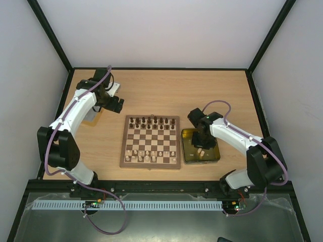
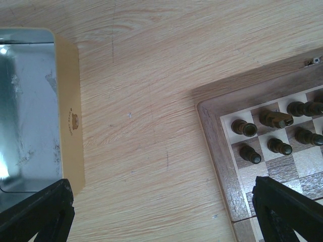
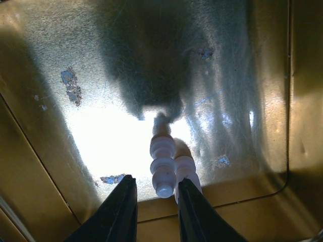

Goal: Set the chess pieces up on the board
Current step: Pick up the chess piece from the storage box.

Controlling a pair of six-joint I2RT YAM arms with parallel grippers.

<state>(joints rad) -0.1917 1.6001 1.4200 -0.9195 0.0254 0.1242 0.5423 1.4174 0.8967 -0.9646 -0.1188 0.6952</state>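
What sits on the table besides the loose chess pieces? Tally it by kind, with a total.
Robot arms: 2 (left arm, right arm)
Chessboard: 1
Metal tins: 2 (gold tin, silver-lined tin)
Total: 5

Light wood-grain table [image 1: 212, 91]. The board [image 1: 151, 142] lies flat near the table's middle. A gold tray [image 1: 187, 152] lies just beside the board's right edge. A silver tray [image 2: 70, 116] with tan outer walls lies apart from the board, off its far left corner.
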